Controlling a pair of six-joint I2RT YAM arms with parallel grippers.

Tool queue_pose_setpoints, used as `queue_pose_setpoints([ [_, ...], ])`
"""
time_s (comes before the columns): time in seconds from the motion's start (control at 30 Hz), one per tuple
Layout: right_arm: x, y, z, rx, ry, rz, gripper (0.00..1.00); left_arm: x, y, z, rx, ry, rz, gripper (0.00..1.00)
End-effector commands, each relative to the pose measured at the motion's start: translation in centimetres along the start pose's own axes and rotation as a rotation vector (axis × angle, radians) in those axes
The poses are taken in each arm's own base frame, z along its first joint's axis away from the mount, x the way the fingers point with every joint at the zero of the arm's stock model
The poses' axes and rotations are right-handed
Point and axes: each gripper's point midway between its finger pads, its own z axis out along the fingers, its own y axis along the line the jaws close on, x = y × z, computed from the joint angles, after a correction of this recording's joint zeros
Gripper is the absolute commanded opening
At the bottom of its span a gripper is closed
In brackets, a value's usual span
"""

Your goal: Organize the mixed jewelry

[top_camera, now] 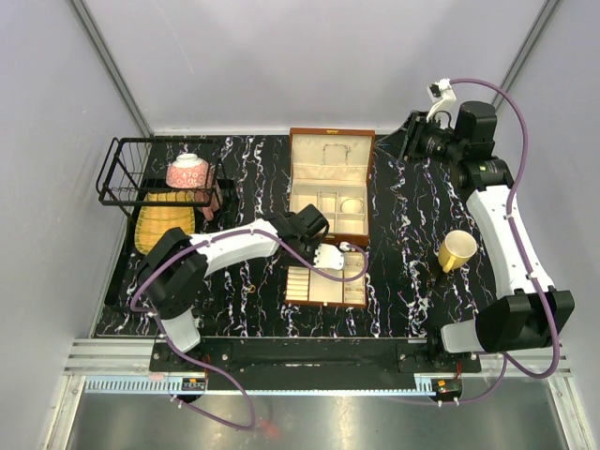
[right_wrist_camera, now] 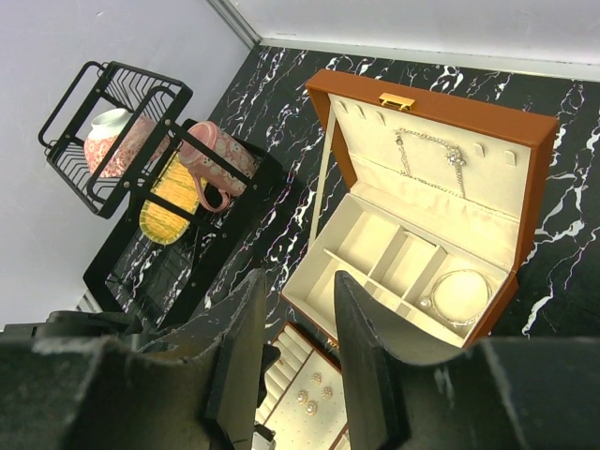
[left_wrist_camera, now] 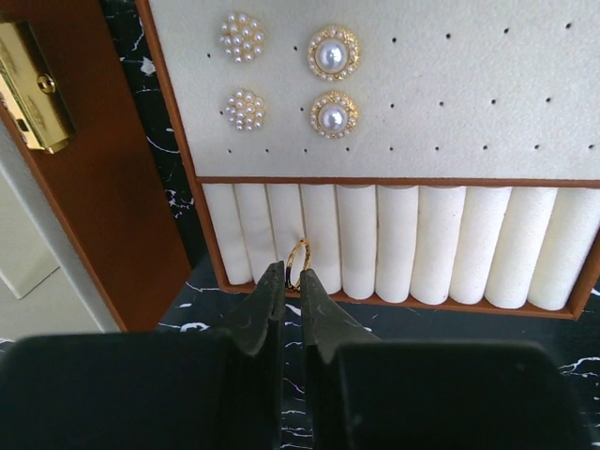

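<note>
The left arm reached from its base up and rightward, low over the surface, wrist bent down. Its pincer [top_camera: 330, 255] [left_wrist_camera: 292, 272] was closed to a thin gap, with a ring [left_wrist_camera: 299, 243] between the tips. The right arm stretched far along the right side, held high. Its pincer [top_camera: 405, 141] [right_wrist_camera: 298, 281] aimed leftward with fingers [right_wrist_camera: 239, 347] spread apart, holding nothing.
</note>
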Motion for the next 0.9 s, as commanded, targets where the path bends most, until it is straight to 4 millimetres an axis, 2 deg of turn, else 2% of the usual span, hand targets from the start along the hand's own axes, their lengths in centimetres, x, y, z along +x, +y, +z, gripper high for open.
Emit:
queue_pose_setpoints([
  [0.0,-0.4,0.3,0.0,-0.028,-0.012,-0.009,0.41,-1.7,2.2,-0.5,-0.067,-0.037,0.027,0.00],
  [0.37,-0.3,0.3,-0.2,-0.032,-0.013,-0.001,0.40,-1.1,1.3,0.5,-0.034,-0.022,0.016,0.00],
  [0.63,-0.3,0.3,-0.1,-0.035,-0.012,0.006,0.40,-0.9,1.0,0.4,-0.029,-0.022,0.011,0.00],
  [0.87,-0.3,0.3,-0.2,-0.035,-0.014,0.007,0.40,-0.6,0.3,1.6,-0.010,-0.002,0.015,0.00],
])
